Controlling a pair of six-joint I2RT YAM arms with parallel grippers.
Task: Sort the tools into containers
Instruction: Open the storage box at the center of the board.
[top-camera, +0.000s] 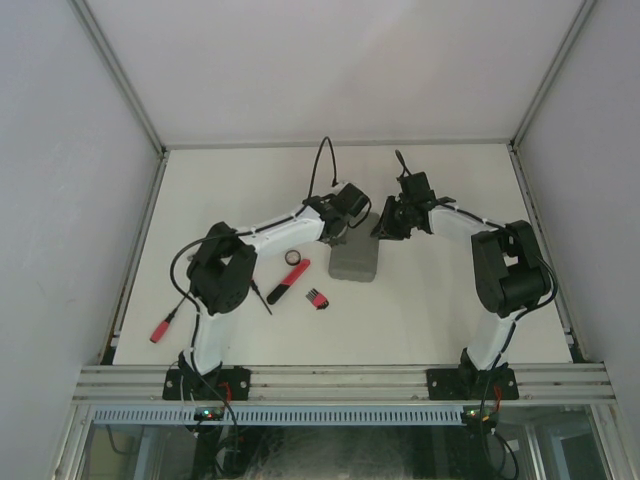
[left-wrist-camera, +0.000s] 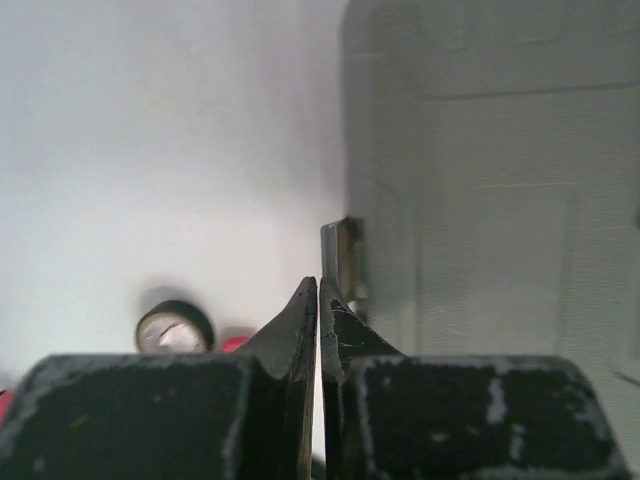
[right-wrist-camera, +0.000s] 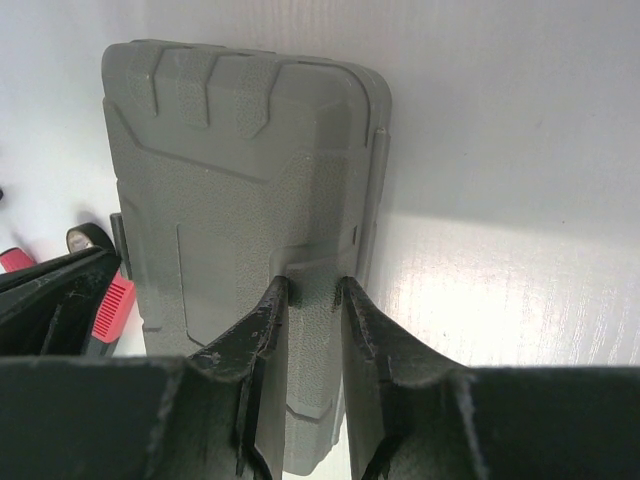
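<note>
The grey tool case (top-camera: 355, 258) lies closed on the table. My left gripper (top-camera: 338, 232) is shut and empty at the case's left edge; in the left wrist view its tips (left-wrist-camera: 319, 290) sit just short of a small metal tab (left-wrist-camera: 341, 255) on the case (left-wrist-camera: 490, 200). My right gripper (top-camera: 390, 226) is over the case's far right part; in the right wrist view it (right-wrist-camera: 312, 290) is slightly open, tips on the lid (right-wrist-camera: 240, 160) near a moulded recess. A black ring (top-camera: 294, 258), a longer red-black tool (top-camera: 288, 281) and a hex key set (top-camera: 316, 297) lie left of the case.
A red-handled screwdriver (top-camera: 164, 326) lies far left near the table edge. A thin black tool (top-camera: 262, 296) lies by the left arm's elbow (top-camera: 222, 268). White walls enclose the table on three sides. The ring (left-wrist-camera: 175, 327) also shows in the left wrist view.
</note>
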